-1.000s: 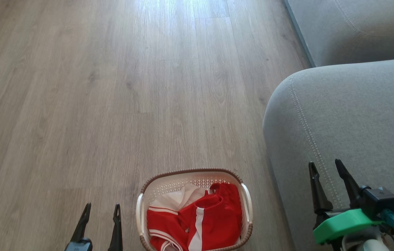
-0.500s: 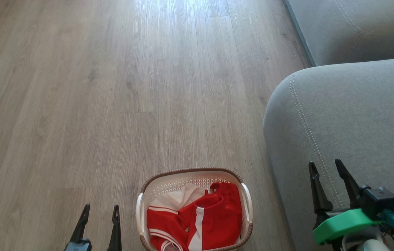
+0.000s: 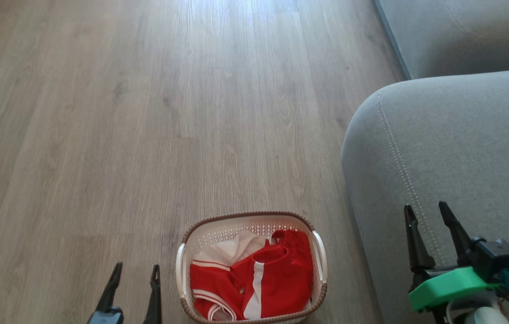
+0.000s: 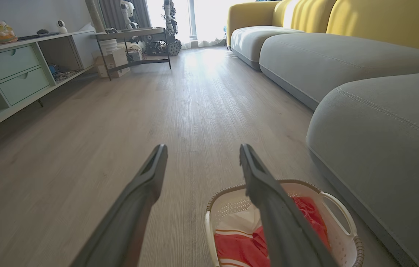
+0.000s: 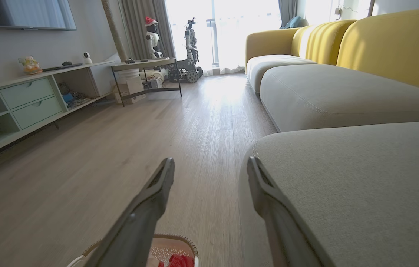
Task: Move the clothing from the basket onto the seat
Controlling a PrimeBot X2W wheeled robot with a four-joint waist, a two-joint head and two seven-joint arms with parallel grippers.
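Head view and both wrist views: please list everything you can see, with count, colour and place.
floor: one, grey-brown wood look, under everything.
seat: one, grey, right side of head view.
basket: one, cream-white with brown rim, on the floor left of the seat.
clothing: one heap, red with white stripes, in the basket.
further cushions: grey, beyond the seat.
sofa backs: yellow, behind the cushions.
sideboard: one, pale green drawers, along the wall.
left gripper: dark, open, left of the basket.
right gripper: dark, open, above the seat's edge.

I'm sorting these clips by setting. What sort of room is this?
Most likely a home living room: a long grey-and-yellow sofa, a low media console with drawers beneath a wall-mounted screen, and a wood-plank floor.
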